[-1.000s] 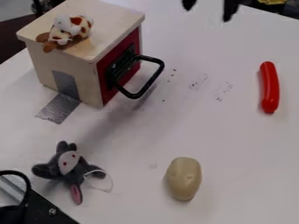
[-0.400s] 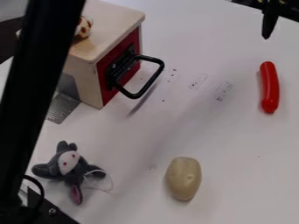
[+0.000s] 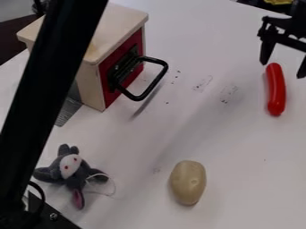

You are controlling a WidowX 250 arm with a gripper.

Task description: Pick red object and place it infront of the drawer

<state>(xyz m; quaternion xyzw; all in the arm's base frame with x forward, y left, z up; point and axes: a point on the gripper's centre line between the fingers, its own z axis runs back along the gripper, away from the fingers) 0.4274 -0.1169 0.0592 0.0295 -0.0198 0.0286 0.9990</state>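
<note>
My black gripper [image 3: 283, 68] hangs at the upper right, its two fingers spread apart with a gap between them. The red sausage-shaped object [image 3: 275, 89] lies on the white table, its upper end close to the gap between the fingertips. No contact between them can be made out. At the upper left stands a wooden box whose red drawer front [image 3: 128, 62] carries a black handle [image 3: 154, 83] sticking out to the right.
A grey plush toy [image 3: 70, 171] lies at the lower left and a beige potato-like object [image 3: 188, 182] at the lower middle. The black arm link [image 3: 51, 89] crosses the left side, partly covering the wooden box [image 3: 122, 22]. The white table [image 3: 197, 120] extends between them.
The gripper has come in from the top edge and moved right and down toward the red object. An arm link has swung across the left side, covering the toy on the box. The objects have stayed put.
</note>
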